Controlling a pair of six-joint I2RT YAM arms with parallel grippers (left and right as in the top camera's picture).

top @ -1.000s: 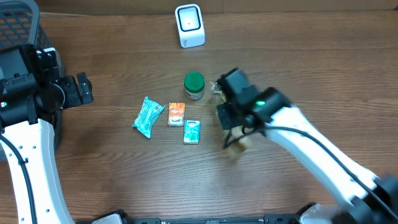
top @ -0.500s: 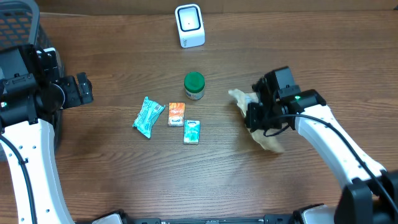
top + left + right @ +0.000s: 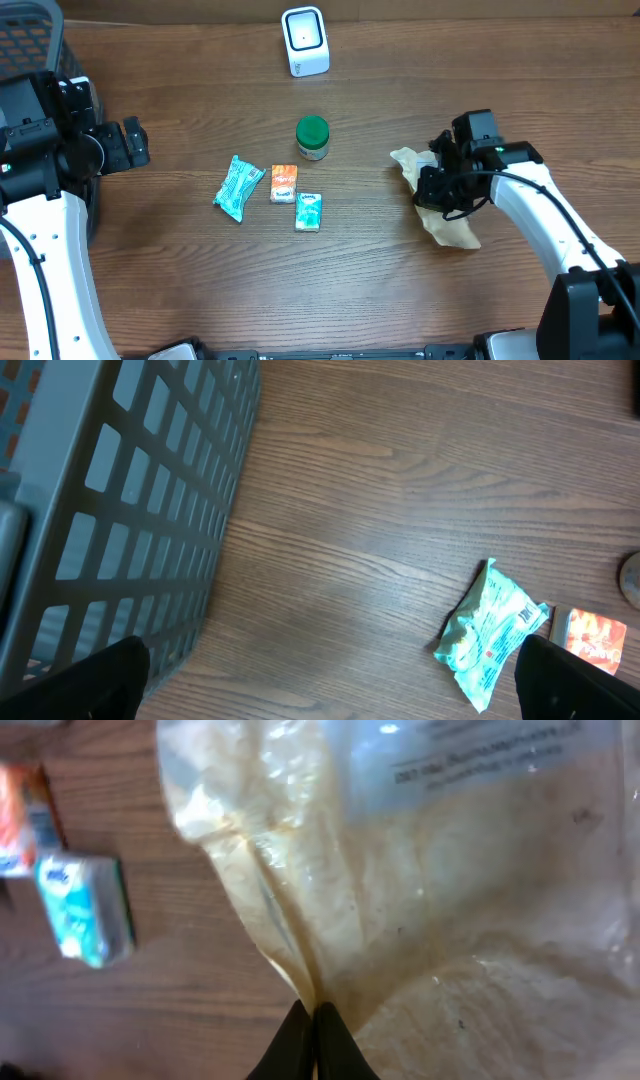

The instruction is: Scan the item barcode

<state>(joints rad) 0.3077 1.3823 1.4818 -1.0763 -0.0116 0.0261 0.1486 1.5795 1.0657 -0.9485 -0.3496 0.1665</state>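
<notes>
Holding: right gripper (image 3: 306,1038) clamps the pale bag (image 3: 455,228)
Left gripper (image 3: 135,143): gaping, empty
Next: likely face its printed label (image 3: 480,755) toward scanner (image 3: 304,41)

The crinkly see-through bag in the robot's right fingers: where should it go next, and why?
Probably lift it across toward the white box-shaped scanner at the far edge of the wooden table. The right fingers are shut on the clear plastic bag of pale filling, but it sits off to the right, apart from the scanner, so its barcode likely cannot be read yet.
</notes>
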